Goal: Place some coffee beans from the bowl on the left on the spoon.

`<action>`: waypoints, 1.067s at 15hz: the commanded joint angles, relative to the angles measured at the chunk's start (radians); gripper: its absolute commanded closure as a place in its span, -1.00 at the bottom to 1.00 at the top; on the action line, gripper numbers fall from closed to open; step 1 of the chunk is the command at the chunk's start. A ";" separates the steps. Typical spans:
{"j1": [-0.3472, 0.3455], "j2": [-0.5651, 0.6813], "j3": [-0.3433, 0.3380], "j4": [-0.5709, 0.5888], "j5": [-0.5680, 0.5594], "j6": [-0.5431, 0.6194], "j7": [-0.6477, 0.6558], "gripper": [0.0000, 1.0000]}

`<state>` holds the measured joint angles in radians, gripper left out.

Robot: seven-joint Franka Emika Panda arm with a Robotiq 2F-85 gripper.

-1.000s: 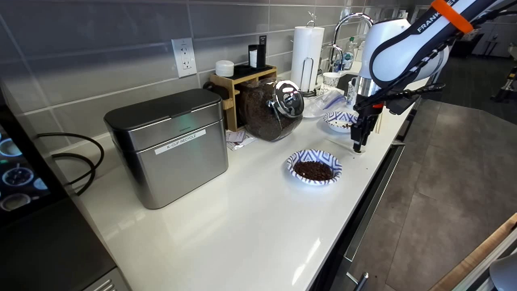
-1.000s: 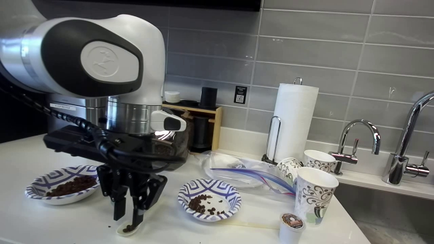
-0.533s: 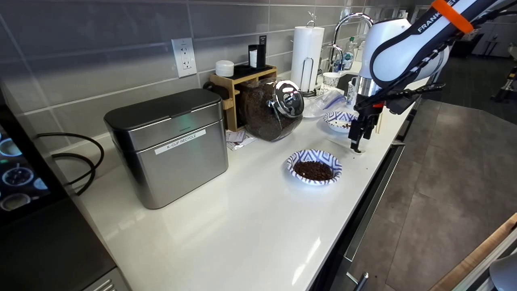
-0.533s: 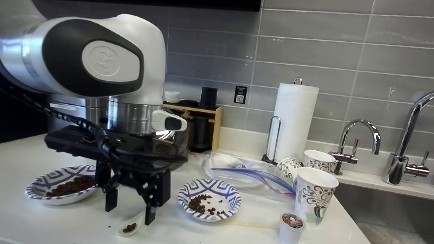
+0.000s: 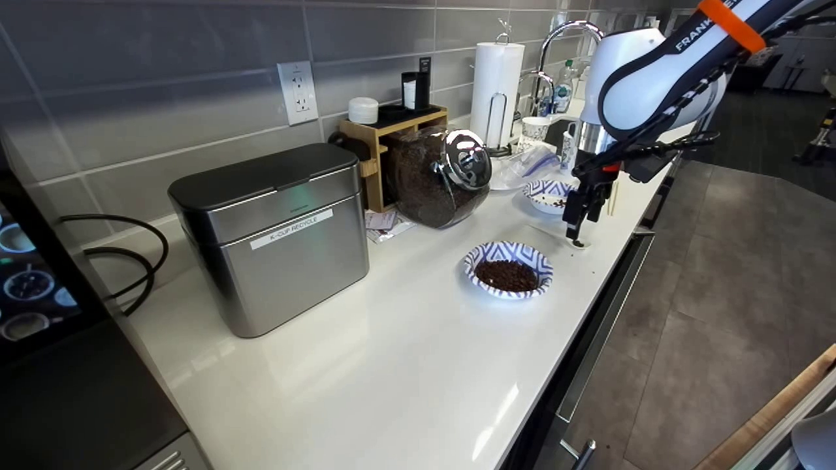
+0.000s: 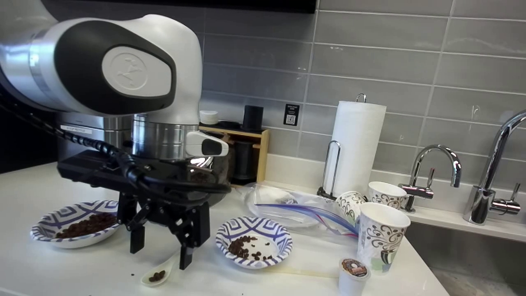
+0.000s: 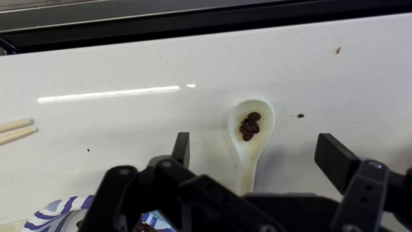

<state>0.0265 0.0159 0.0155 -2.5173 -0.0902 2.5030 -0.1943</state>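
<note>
Patterned in blue and white, the bowl [image 6: 74, 243] on the left holds a heap of dark coffee beans [image 6: 88, 226]; it also shows in an exterior view as the nearer bowl [image 5: 484, 256]. A white spoon [image 7: 252, 153] lies flat on the counter with several beans [image 7: 249, 127] in its hollow. My gripper [image 7: 252, 145] hangs just above the spoon, its jaws wide apart and nothing between them. The spoon's head lies ahead of the fingers in the wrist view, and the handle's end is hidden under the gripper. In an exterior view the gripper [image 6: 162, 251] is right over the handle.
Another bowl [image 6: 283, 242] with fewer beans stands right of the gripper. Beyond are a plastic bag [image 6: 296, 213], paper cups [image 6: 382, 234] and a coffee pod [image 6: 353, 277]. Chopsticks [image 7: 16, 129] lie nearby. A stray bit [image 7: 300, 115] and the counter edge [image 7: 206, 33] are near the spoon.
One second ago the jaws were closer together, down at the spoon. They have since spread wide and the gripper has risen slightly, leaving the beans on the spoon in plain sight.
</note>
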 commanded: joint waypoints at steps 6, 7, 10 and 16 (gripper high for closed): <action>0.004 -0.220 0.010 -0.001 -0.011 -0.261 0.038 -1.00; 0.005 -0.245 0.011 0.005 -0.008 -0.305 0.035 -1.00; 0.006 -0.297 0.015 0.027 -0.012 -0.408 0.043 -1.00; 0.008 -0.336 0.017 0.041 -0.012 -0.474 0.052 -1.00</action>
<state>0.0286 -0.3010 0.0280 -2.4793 -0.0895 2.0689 -0.1682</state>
